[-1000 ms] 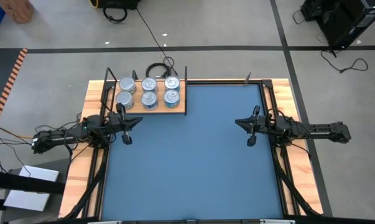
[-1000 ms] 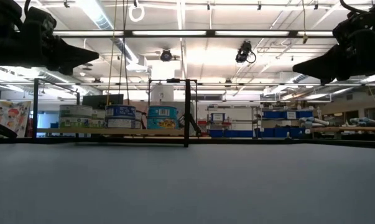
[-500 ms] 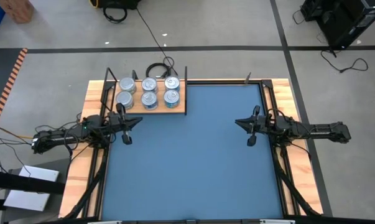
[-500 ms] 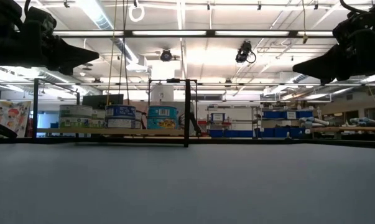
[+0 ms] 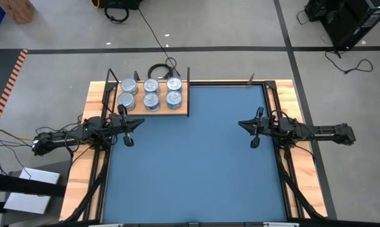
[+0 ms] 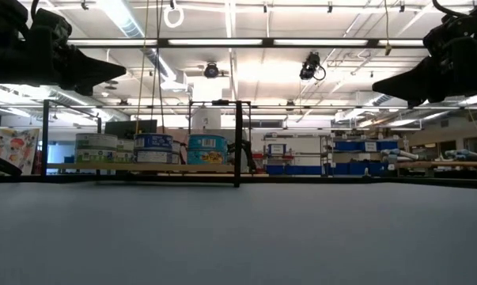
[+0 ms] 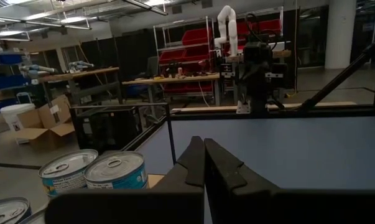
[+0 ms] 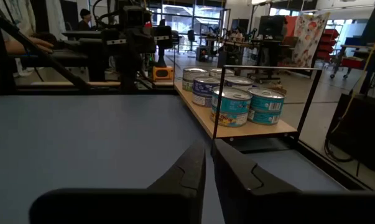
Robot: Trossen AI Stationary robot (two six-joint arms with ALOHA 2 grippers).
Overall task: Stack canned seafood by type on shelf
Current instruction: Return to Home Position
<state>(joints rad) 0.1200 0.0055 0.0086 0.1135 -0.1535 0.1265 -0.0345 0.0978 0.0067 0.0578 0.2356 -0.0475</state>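
- The left gripper [image 5: 141,122] hangs above the left side of the blue mat [image 5: 190,170], pointing across toward the other arm. In its wrist view the two dark fingers [image 7: 193,163] sit pressed together with nothing between them.
- Just past this gripper, on its far side, stands the shelf [image 5: 158,112]. It is a flat, light-brown wooden board with thin black metal uprights at the corners. Its long side runs left to right along the mat's far edge.
- On the board sits the canned seafood [image 5: 151,100]: low round tins, upright, with shiny silver lids facing up. From above, six lids show in two rows of three, and the rows follow the board's long side.
- Seen level across the table, the paper labels read pale, blue and teal from left to right.
- The right gripper [image 5: 241,123] hangs above the mat's right side, well apart from the shelf and facing the left gripper. Its fingers [image 8: 190,171] are drawn together to a thin slit and hold nothing.
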